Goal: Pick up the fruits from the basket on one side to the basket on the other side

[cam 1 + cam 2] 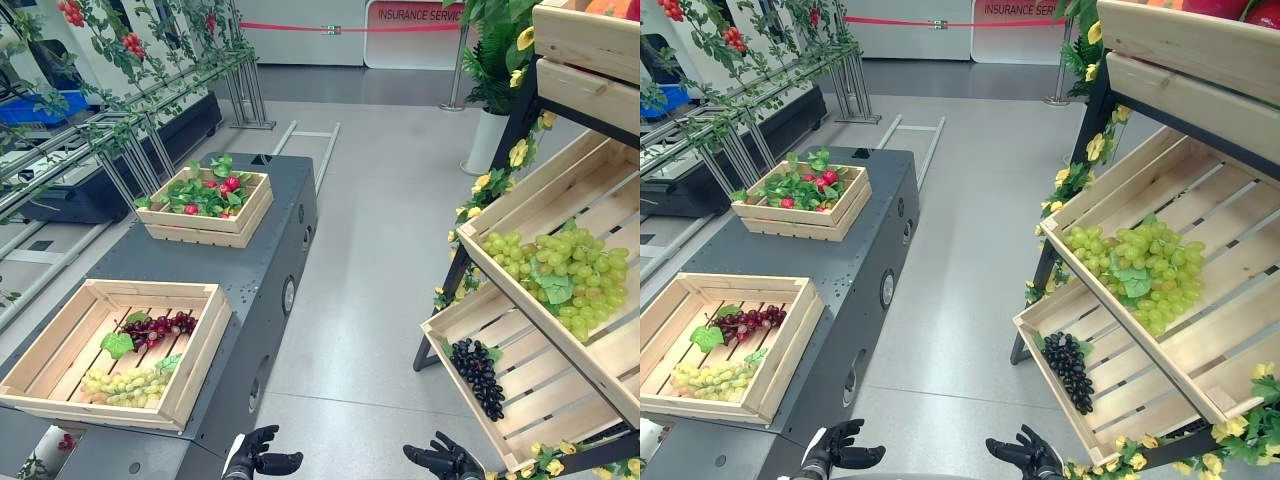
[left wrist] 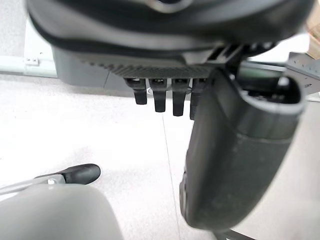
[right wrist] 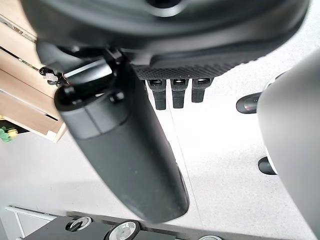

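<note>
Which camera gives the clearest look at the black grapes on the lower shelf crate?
The left eye view: the black grapes lie unobstructed in the lower wooden crate, well inside the frame. The right eye view shows them equally whole. The wrist views look past the hands at the floor.

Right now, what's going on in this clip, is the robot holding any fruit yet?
Not yet. The left hand and right hand hang low over the floor between the dark table and the wooden shelf, both open and holding nothing. The near crate on the table holds purple grapes and green grapes. On the shelf lie a big bunch of green grapes and black grapes.
</note>
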{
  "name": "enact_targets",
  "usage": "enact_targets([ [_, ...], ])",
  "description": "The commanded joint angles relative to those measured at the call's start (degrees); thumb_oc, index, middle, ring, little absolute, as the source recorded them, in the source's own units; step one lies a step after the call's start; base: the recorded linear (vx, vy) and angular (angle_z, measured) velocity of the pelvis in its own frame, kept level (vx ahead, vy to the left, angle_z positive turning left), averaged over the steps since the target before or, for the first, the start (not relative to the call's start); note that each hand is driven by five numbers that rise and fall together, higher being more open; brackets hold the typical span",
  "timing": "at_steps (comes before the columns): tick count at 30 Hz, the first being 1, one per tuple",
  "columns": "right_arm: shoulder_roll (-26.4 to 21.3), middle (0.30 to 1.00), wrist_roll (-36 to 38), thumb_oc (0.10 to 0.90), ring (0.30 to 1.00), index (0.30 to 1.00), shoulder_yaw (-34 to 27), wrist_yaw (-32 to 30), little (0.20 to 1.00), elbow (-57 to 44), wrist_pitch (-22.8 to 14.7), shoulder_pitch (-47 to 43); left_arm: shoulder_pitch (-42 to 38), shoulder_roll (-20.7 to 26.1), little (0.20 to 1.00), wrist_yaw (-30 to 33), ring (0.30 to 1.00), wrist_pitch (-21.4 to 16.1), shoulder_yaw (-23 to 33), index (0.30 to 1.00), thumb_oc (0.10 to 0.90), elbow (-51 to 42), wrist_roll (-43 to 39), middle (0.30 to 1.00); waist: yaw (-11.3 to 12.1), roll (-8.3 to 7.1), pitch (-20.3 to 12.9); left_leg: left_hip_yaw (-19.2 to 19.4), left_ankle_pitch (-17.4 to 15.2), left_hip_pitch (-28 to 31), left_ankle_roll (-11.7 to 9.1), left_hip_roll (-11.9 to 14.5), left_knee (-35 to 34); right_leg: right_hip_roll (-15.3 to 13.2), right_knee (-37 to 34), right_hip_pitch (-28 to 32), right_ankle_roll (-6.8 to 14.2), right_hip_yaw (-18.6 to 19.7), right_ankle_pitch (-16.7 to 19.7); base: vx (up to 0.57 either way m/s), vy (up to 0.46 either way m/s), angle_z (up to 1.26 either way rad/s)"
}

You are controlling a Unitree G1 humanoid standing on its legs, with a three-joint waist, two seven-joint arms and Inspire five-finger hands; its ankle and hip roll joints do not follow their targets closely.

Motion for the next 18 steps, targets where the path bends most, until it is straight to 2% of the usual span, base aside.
enact_targets([
  [1, -0.09, 0.900, -0.94, 0.800, 0.900, 0.900, 0.03, 1.75, 0.900, 2.20, -0.94, -6.41, -5.96, -4.50, 0.900, -0.34, 0.900, -3.23, -2.49, 0.900, 0.800, 1.89, 0.95, 0.900, -0.23, 0.16, 2.64, 3.52, -6.46, 2.34, 1.33, -3.49, 0.52, -0.19, 0.19, 2.23, 0.89, 1.33, -2.24, 0.00, 0.000, 0.00],
  [4, -0.24, 0.900, -0.75, 0.800, 0.900, 0.900, -0.14, 2.01, 0.900, 2.24, -0.83, -6.42, -5.96, -4.61, 0.900, 0.81, 0.900, -4.32, -2.08, 0.900, 0.800, 1.92, 0.07, 0.900, -0.16, 0.30, 2.58, 3.40, -6.49, 2.48, 1.33, -3.51, 0.52, -0.25, 0.19, 2.39, 0.90, 1.22, -2.31, 0.00, 0.000, 0.00],
  [12, 0.16, 0.900, -2.02, 0.800, 0.900, 0.900, 0.06, 0.02, 0.900, 2.83, -0.96, -6.93, -6.14, -4.58, 0.900, -0.87, 0.900, -1.30, -2.34, 0.900, 0.800, 2.50, 1.86, 0.900, -0.09, 0.48, 2.28, 3.22, -6.50, 2.80, 1.33, -3.57, 0.52, -0.29, 0.19, 2.76, 0.81, 1.05, -2.43, 0.00, 0.000, 0.00],
  [13, 0.17, 0.900, -2.46, 0.800, 0.900, 0.900, 0.22, -0.30, 0.900, 2.79, -1.52, -6.87, -6.09, -4.67, 0.900, -1.43, 0.900, 0.34, -2.49, 0.900, 0.800, 2.70, 1.93, 0.900, -0.14, 0.52, 2.23, 3.13, -6.57, 2.94, 1.36, -3.64, 0.52, -0.30, 0.19, 2.92, 0.81, 1.05, -2.53, 0.01, -0.032, 0.00],
  [18, 0.33, 0.900, -2.43, 0.800, 0.900, 0.900, 0.62, -1.12, 0.900, 2.38, -2.07, -7.01, -6.22, -4.89, 0.900, -1.45, 0.900, 0.60, -3.05, 0.900, 0.800, 2.99, 2.23, 0.900, -0.43, 0.79, 2.29, 3.06, -6.60, 3.03, 1.37, -3.64, 0.52, -0.30, 0.19, 2.98, 0.74, 1.18, -2.60, 0.00, -0.034, 0.00],
])
